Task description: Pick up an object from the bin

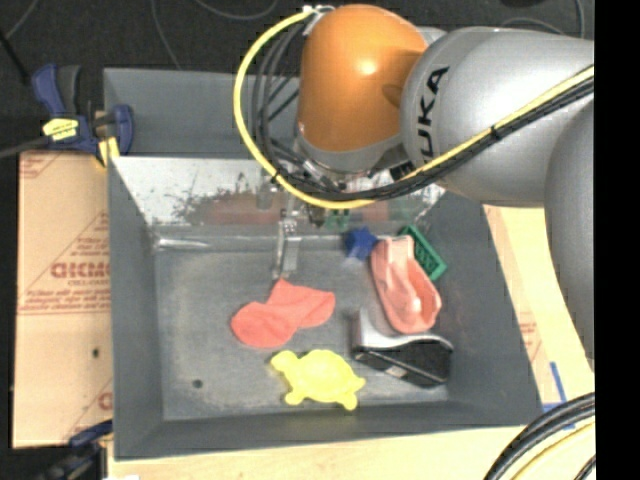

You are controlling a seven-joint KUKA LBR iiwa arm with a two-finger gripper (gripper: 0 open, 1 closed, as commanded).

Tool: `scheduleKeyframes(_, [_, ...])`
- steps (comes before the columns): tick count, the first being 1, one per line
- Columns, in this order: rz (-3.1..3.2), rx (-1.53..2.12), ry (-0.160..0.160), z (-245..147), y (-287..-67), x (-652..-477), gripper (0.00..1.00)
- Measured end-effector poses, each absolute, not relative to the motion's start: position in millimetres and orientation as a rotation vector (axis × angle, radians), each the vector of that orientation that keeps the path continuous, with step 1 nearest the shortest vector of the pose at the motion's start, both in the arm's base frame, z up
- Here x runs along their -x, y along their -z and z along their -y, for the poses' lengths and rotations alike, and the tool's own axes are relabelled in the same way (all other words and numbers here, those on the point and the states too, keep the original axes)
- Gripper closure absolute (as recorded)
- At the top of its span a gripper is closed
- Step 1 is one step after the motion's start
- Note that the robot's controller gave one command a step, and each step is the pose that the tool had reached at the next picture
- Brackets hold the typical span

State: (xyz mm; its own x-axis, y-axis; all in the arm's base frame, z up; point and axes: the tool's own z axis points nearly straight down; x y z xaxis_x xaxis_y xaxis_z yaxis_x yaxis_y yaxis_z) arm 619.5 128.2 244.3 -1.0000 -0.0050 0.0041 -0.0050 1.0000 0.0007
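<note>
Gripper (298, 253) low in the far half of the bin (135, 368), tucked under the orange wrist cover. Spread masked by the cover: wide or narrow not to be told. Nothing seen held.

Nearest: coral flat piece (285, 314), just in front of the gripper on the near-wall side, lying flat on the floor, clear of the rest. Blue bit (358, 240) just beside the gripper on the arm's side; green piece (428, 256) beyond it. Long pink thing (405, 286) further that way, its near end touching a black-and-silver item (405, 358). Yellow turtle (318, 378) past the coral piece, by the near wall, close to it but seemingly apart.

Step in hand, as judged: settling over a target. Coral piece the likely one, by nearness alone.

To do it well: centre over the thicker lobe, not the thin tail. Descend straight to the floor. Straddle the narrow width, then close fully before lifting. Flat and soft-looking, so apt to slip or fold out. Keep off the turtle.
</note>
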Motion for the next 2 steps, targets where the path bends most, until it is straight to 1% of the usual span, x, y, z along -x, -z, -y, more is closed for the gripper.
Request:
scheduleKeyframes(1, [3.146,-0.004,0.002,-127,-249,-620.8,0.00])
scheduleKeyframes(2, [3.141,0.128,0.002,-116,-251,-588.0,0.00])
